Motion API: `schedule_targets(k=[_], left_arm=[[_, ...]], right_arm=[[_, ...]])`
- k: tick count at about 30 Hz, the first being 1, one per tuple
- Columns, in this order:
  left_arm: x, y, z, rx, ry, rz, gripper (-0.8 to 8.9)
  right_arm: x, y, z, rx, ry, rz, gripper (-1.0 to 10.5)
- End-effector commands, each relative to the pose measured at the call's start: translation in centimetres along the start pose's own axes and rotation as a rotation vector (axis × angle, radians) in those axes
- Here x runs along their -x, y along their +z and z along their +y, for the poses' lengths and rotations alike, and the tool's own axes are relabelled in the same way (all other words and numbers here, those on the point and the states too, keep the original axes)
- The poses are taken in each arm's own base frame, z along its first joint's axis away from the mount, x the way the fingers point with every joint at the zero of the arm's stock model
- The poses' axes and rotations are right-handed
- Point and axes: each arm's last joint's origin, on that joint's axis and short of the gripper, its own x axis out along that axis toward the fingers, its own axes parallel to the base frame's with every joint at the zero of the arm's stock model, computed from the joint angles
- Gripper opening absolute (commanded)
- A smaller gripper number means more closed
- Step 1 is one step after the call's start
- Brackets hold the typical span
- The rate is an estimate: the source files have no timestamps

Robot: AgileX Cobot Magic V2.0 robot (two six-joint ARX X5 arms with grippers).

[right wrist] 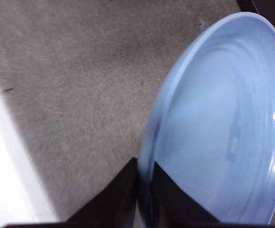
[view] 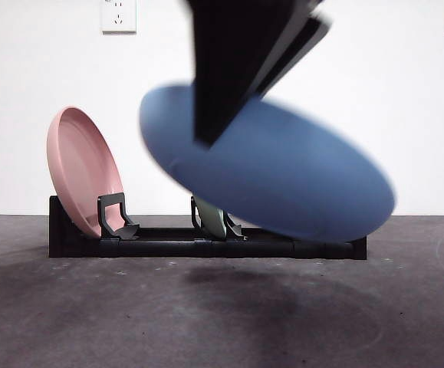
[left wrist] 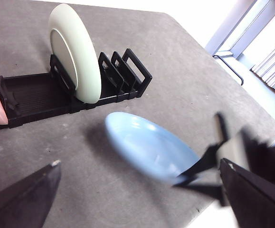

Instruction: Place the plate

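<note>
A blue plate [view: 283, 176] hangs tilted above the table in front of the black rack [view: 206, 247]. My right gripper [view: 210, 130] comes down from above and is shut on the plate's rim. The right wrist view shows its jaws [right wrist: 144, 175] pinching the rim of the blue plate [right wrist: 222, 118]. In the left wrist view the blue plate [left wrist: 146, 145] and the right gripper [left wrist: 208, 164] are on the near side of the rack [left wrist: 33, 95]. My left gripper [left wrist: 139, 190] is open and empty, apart from the plate.
A pink plate [view: 83, 169] leans at the rack's left end. A pale green plate [left wrist: 75, 52] stands in a middle slot. Several empty slots [left wrist: 128, 71] lie beside it. The table's edge [left wrist: 251, 109] is past the rack's end.
</note>
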Motion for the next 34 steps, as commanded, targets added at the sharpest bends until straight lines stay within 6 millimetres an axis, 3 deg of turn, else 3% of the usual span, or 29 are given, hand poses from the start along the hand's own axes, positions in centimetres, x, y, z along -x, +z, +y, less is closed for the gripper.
schedule_targets(k=[1,8,14,21,23,27,30,34], left_arm=[[0.2,0.5,-0.3,-0.027,-0.01,-0.016,5.31],[0.1,0.5,-0.2,-0.027,-0.009,-0.01,5.31],[0.1,0.5,-0.2,-0.033,-0.008,-0.009,5.31],[0.1,0.5,-0.2,-0.033,-0.008,-0.009,5.31],[0.1,0.5,-0.2,-0.033,-0.008,-0.009,5.31],[0.1,0.5,-0.2,-0.035,-0.008,-0.009,5.31],[0.1,0.5,-0.2,-0.044,-0.008,-0.01,5.31],[0.0,0.6,-0.1,-0.054,-0.008,-0.005,5.31]], right_arm=[[-1.4,0.5,1.9,0.029,0.0,-0.005,0.1],[-4.9,0.0,4.7,0.123,-0.101,0.074,0.1],[-7.1,-0.3,5.6,0.147,-0.124,0.116,0.1],[-8.1,-0.5,5.9,0.153,-0.132,0.13,0.2],[-8.1,-0.4,5.8,0.145,-0.134,0.129,1.1],[-7.2,-0.2,4.3,0.112,-0.129,0.157,3.5],[-5.0,0.3,1.7,0.015,-0.014,0.153,3.7],[-0.4,-0.2,-3.4,-0.132,0.181,0.102,3.7]])
